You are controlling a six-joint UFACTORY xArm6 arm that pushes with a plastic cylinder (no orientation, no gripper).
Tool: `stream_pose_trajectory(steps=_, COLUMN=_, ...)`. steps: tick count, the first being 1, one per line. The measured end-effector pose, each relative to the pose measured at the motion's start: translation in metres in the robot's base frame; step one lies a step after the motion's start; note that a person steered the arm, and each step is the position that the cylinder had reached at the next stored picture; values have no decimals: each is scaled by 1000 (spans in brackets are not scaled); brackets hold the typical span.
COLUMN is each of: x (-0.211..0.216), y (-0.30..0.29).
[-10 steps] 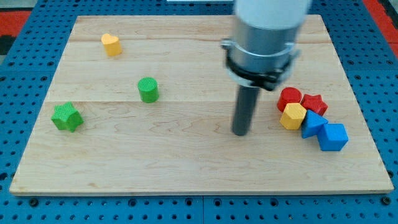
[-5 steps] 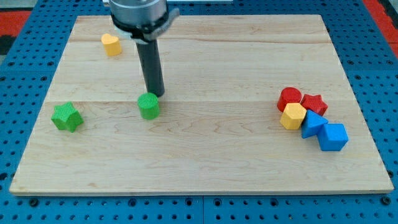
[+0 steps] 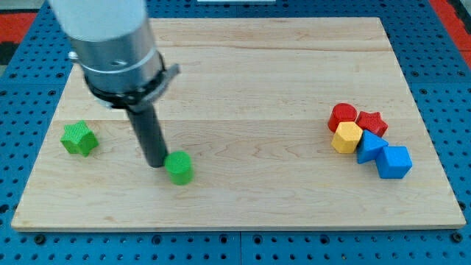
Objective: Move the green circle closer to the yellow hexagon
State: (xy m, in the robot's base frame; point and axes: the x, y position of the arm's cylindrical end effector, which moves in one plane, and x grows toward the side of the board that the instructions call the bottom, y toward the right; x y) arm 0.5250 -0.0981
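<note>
Wooden board on blue pegboard held seven visible blocks; my tip, gripperless, touched green circle at nine o'clock.

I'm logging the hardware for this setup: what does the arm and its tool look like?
A thick, light grey cylindrical arm ends in a dark metal collar ring. From it a straight, dark, round rod runs down to my tip. No cables or markings show.
</note>
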Motion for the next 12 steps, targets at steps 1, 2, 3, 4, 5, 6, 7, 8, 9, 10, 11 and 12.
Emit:
stream_pose_trajectory(steps=1, x=23, y=23)
stream_pose_trajectory(steps=2, x=46, y=29)
stream_pose_trajectory(steps=3, x=45, y=78)
stream_pose_trajectory(steps=4, x=26, y=138)
stream_pose_trajectory(steps=5, x=19, y=181)
stream_pose_trajectory(steps=6, x=19, y=169)
stream_pose_trajectory(steps=7, x=19, y=136)
stream_pose_trajectory(steps=8, x=-1, y=110)
stream_pose_trajectory(steps=9, x=-13, y=109)
stream_pose_trajectory(steps=10, x=-22, y=95)
stream_pose_trajectory(steps=11, x=-33, y=116)
stream_pose_trajectory(steps=12, x=-34, y=166)
